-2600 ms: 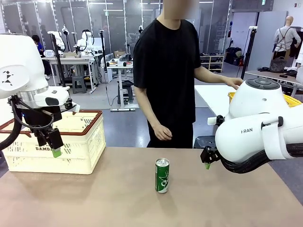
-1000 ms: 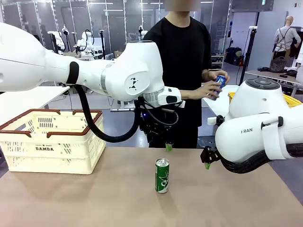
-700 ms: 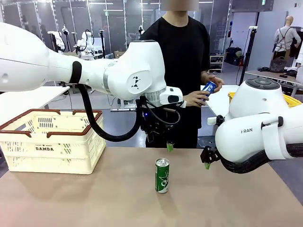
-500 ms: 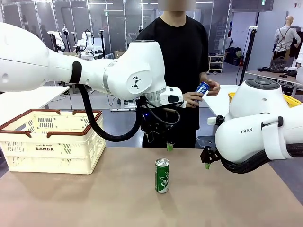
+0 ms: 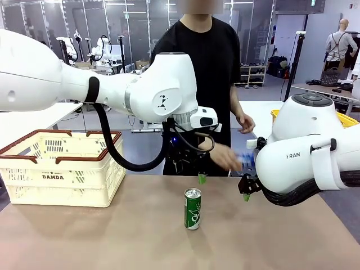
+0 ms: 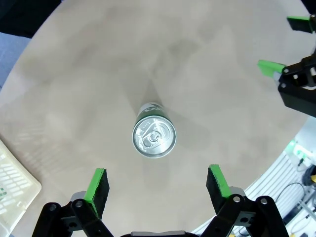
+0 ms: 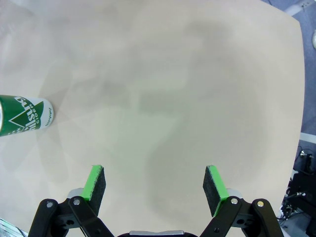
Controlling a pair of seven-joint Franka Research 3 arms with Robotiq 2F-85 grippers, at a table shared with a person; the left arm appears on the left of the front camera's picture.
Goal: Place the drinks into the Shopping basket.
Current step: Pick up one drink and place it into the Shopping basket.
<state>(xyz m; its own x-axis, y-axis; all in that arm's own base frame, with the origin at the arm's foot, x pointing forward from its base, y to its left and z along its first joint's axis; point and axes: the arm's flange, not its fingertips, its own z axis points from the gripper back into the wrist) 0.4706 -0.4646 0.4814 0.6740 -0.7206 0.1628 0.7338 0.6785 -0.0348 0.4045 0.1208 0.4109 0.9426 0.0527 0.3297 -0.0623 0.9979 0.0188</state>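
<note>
The green can [image 5: 193, 208] stands upright mid-table, untouched; the left gripper [image 6: 158, 183] hovers straight above it, fingers spread wide, holding nothing; the right gripper [image 7: 155, 182] hangs off to the right, likewise spread and empty; beyond, a person's hand [image 5: 228, 160] holds a blurred blue can [image 5: 246, 159] low over the far edge; the basket [image 5: 62, 169] sits far left, no can visible inside; by my reading nothing is placed yet, and every grasp and carry is left to do.

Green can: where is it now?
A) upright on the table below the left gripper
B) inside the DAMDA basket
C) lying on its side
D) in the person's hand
A: the green can stands upright on the table, the left gripper hovering over it with jaws open.
</note>
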